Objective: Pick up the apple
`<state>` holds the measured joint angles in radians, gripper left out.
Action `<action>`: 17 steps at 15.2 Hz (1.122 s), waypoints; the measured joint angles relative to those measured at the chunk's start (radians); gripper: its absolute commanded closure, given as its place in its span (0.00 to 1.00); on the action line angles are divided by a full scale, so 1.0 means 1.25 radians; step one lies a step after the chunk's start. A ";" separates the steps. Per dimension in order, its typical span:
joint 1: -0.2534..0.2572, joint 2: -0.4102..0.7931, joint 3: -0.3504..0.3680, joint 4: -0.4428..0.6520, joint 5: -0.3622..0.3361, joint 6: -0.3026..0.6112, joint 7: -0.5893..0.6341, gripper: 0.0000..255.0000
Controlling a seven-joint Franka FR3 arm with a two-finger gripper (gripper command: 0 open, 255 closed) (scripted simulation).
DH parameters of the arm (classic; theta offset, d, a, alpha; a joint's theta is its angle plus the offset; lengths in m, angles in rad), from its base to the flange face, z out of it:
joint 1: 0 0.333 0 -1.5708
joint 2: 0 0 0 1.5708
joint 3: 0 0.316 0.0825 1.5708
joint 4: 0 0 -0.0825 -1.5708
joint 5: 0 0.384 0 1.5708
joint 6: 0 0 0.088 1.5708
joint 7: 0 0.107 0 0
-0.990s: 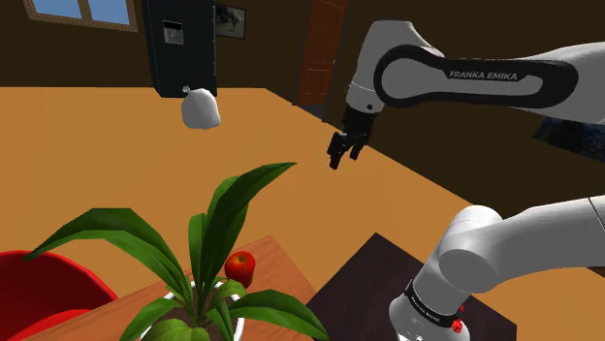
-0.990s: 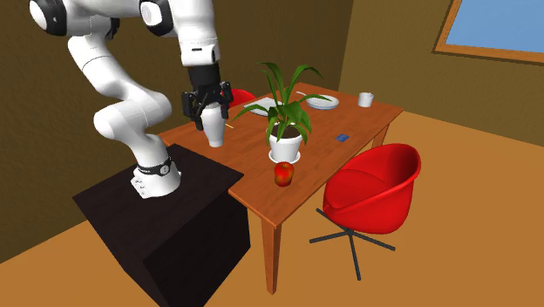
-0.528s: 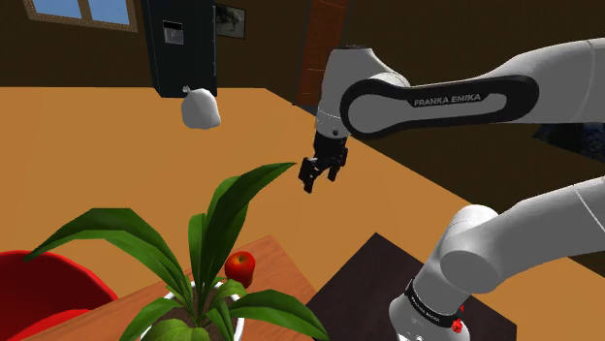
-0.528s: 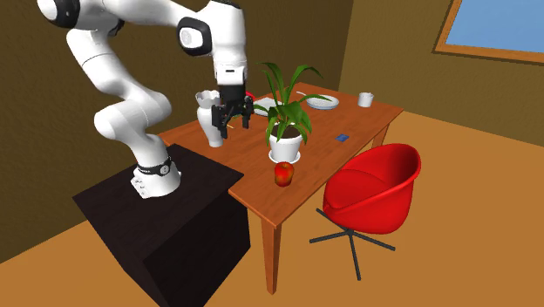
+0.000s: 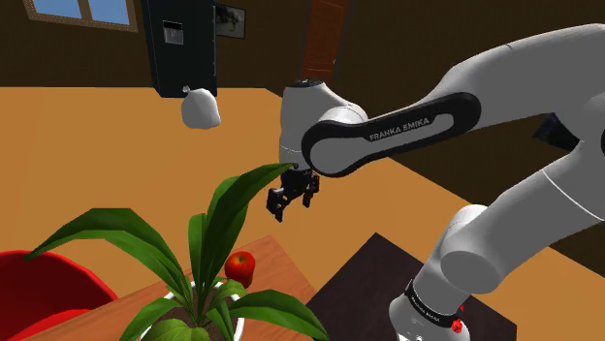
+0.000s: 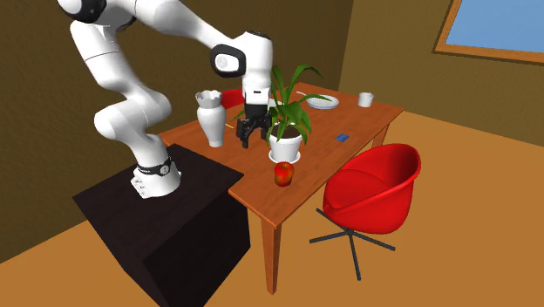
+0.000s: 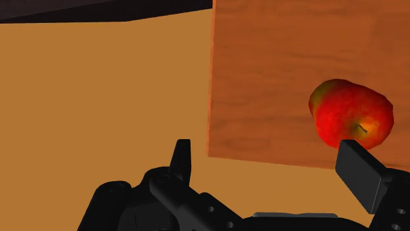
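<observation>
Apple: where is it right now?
In the second exterior view the apple sits on the table near its front edge, just in front of the potted plant's white pot. The open gripper hangs up and left of it, not touching.

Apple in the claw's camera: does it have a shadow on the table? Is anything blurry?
Wrist view: the apple sits on the table with no dark shadow beside it, and its edges look crisp. Second exterior view: the red chair leaves no shadow on the floor either; the light looks even, no glare.

White arm (image 5: 543,63), dark joints, black jaws
</observation>
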<state>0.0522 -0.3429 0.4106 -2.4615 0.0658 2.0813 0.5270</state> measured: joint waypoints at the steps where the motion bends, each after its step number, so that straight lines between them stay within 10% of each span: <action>1: 0.000 0.029 0.015 0.003 -0.006 0.018 0.024 0.00; 17: 0.065 0.503 0.100 0.215 -0.251 0.137 0.407 0.00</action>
<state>0.1337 0.2860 0.5352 -2.1925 -0.2480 2.2528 1.0358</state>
